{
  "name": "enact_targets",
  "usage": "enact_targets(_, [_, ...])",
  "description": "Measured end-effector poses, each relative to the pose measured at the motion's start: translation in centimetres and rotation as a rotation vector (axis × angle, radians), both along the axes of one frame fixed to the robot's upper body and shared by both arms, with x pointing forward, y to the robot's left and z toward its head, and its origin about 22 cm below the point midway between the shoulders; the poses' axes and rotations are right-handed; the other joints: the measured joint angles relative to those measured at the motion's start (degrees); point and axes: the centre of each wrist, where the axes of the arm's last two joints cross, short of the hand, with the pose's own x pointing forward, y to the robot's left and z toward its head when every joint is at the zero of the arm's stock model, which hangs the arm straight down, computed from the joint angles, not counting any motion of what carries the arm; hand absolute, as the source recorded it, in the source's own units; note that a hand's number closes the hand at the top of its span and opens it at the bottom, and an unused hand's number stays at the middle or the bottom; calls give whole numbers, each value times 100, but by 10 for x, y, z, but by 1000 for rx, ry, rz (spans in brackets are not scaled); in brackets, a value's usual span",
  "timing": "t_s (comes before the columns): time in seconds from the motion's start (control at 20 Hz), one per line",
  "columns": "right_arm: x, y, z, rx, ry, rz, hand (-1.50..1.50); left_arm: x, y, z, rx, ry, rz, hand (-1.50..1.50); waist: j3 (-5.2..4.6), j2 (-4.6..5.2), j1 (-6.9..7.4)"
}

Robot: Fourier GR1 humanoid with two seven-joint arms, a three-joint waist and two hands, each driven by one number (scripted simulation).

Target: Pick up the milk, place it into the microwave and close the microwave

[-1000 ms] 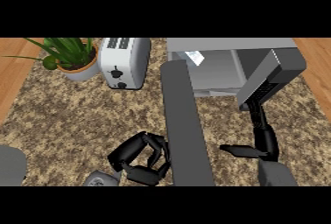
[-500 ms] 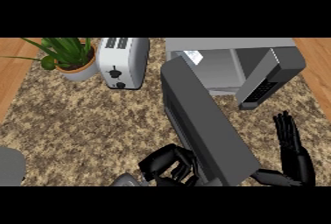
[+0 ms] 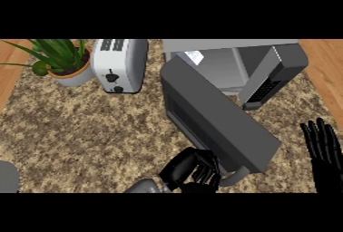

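Our left robot hand (image 3: pixel 191 171) is curled, holding nothing we can make out, knuckles against the free end of the microwave (image 3: pixel 227 44) door (image 3: pixel 214 118). The right robot hand (image 3: pixel 325 152) rests open off to its right. The milk (image 3: pixel 194 56), a small white shape, sits well ahead of the left robot hand inside the cavity and looks light and crushable. We judge the door stiff and hinged, best pushed at that free end.
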Motion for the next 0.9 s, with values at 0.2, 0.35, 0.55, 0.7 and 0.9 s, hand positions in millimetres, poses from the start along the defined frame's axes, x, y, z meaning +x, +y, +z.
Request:
enact_targets(0.2, [5,-2,18,6,-27,63,-150,5,-8,7,-43,-10,69,150,-5,44,-141])
enact_targets(0.35, [7,0,30,6,-46,133,-150,12,-14,15,-85,-36,111,150,-10,66,-259])
enact_targets(0.55, [9,3,46,-9,-63,223,-150,22,-22,28,-131,-62,146,150,-14,94,-429])
enact_targets(0.7, [10,4,55,-13,-71,273,-150,34,-26,38,-147,-70,178,150,-12,125,-567])
enact_targets(0.9, [11,5,65,3,-88,325,-150,50,-29,48,-158,-67,238,150,-9,176,-741])
